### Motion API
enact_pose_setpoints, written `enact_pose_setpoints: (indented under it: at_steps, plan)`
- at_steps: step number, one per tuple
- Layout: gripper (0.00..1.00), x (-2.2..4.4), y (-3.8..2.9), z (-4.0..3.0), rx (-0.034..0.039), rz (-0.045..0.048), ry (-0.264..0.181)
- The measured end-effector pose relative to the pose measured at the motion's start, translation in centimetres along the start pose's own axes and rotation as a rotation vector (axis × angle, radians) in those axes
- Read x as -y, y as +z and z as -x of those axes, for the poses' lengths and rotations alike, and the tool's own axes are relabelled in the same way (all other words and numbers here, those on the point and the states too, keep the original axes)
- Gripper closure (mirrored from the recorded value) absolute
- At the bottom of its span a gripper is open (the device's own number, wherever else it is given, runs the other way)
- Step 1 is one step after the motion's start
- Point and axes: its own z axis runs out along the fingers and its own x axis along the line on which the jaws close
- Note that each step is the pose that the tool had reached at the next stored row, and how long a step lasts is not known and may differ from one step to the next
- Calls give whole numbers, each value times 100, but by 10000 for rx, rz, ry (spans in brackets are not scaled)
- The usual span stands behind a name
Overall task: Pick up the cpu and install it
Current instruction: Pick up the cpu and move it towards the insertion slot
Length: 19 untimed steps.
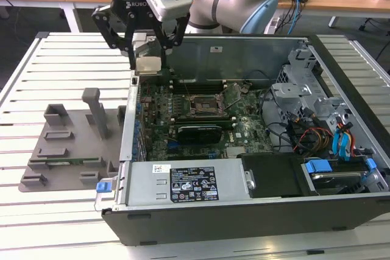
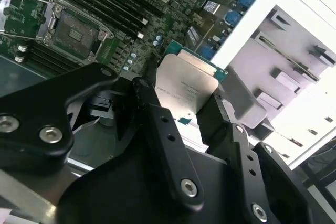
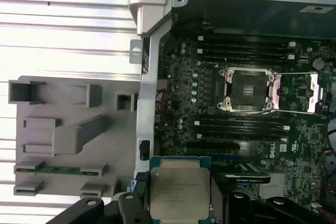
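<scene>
My gripper [image 1: 148, 63] hangs over the far corner of the open computer case [image 1: 341, 71], on the exterior view's left, and is shut on the cpu [image 1: 148, 66]. The cpu [image 2: 186, 88] is a flat square chip with a pale silver top and a green rim, and black fingers [image 2: 152, 103] pinch two of its opposite edges. Its metal top also faces the camera in the first wrist view [image 3: 179, 188]. The open black socket [image 1: 204, 106] sits mid-motherboard with its metal bracket raised, toward the exterior view's right of the gripper and below it. In both wrist views the socket [image 2: 73, 31] [image 3: 249, 89] looks empty.
A grey fixture plate [image 1: 67, 144] with upright posts lies on the slatted table beside the case, on the exterior view's left, and holds a green memory stick [image 3: 60, 170]. Inside the case are a power supply [image 1: 183, 184], a drive cage [image 1: 298, 89] and loose cables [image 1: 317, 135].
</scene>
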Motion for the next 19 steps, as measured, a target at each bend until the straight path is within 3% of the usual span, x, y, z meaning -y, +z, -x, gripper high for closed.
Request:
enact_pose_setpoints:
  at_steps: [2,8,12,16,19]
  plan:
    - [45,-8,6,40,-2,-26,0]
    - [45,-88,69,257,-10,-181,-3]
    - [45,-121,125,326,-12,-233,-4]
    - [45,-157,220,394,-16,-296,-4]
    - [45,-225,321,450,-18,-333,-6]
